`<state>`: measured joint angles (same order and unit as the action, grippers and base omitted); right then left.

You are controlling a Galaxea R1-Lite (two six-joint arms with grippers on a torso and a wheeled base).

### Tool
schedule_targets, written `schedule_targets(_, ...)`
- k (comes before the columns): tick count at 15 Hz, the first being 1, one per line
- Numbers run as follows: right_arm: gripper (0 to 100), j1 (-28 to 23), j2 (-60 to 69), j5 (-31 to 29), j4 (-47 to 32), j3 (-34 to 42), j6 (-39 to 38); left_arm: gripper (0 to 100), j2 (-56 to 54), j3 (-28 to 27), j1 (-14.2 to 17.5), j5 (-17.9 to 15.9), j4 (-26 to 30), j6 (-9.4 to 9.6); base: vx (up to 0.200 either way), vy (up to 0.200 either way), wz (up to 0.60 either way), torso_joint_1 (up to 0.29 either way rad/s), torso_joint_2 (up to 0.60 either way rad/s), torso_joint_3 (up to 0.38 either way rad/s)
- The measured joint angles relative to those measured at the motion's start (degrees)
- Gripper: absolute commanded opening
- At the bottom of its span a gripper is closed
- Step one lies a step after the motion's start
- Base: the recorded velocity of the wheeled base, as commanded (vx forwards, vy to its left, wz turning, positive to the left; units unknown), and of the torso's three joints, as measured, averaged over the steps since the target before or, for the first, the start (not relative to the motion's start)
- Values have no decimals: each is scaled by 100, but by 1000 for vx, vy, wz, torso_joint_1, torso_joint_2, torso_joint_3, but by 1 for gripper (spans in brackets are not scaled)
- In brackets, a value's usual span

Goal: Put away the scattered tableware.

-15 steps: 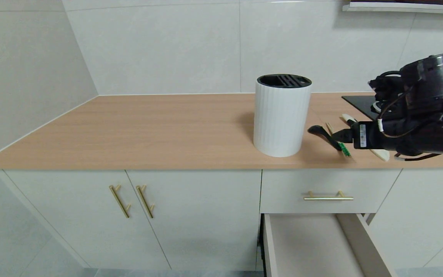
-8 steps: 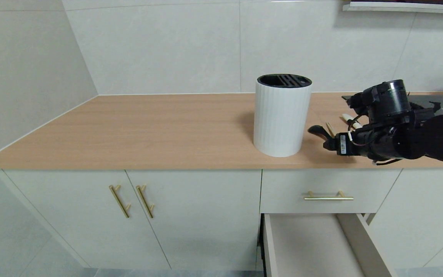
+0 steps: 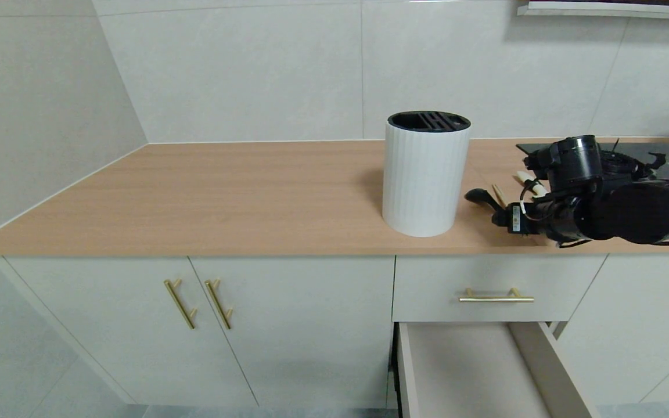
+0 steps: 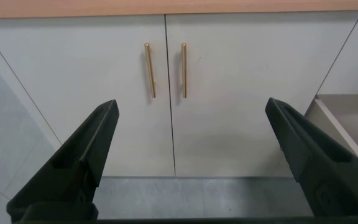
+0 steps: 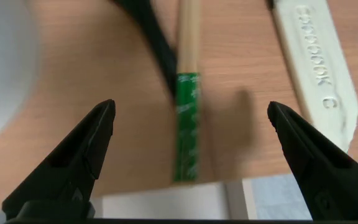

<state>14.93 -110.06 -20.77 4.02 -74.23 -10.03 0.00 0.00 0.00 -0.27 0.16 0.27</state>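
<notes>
A white ribbed utensil holder with a black slotted top stands on the wooden counter. To its right lie a black spoon, wooden chopsticks and a cream utensil. My right gripper hovers low over them, near the counter's front edge. In the right wrist view it is open. The chopsticks' green-tipped end lies between its fingers, with the black spoon handle and the cream utensil beside it. My left gripper is open and faces the cabinet doors.
A black cooktop sits at the counter's far right. Below the counter are a closed drawer with a gold handle and a lower drawer pulled open. Two cabinet doors with gold handles are at the left.
My right arm has dropped toward the counter and now hides the chopsticks' green ends in the head view. The tableware and the holder have not moved.
</notes>
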Motion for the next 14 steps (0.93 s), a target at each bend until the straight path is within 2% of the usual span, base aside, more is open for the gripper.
schedule_targets(4, 100, -39, -129, 2, -6, -41, 2, 100, 0, 0, 0, 0, 0, 0, 0, 0, 0, 0, 0, 0)
schedule_targets(5, 0, -41, -149, 2, -17, -50, 2, 100, 0, 0, 0, 2, 0, 0, 0, 0, 0, 0, 0, 0)
schedule_targets(14, 0, -46, -140, -5, -35, -50, 7, 100, 0, 0, 0, 0, 2, -2, 0, 0, 0, 0, 0, 0)
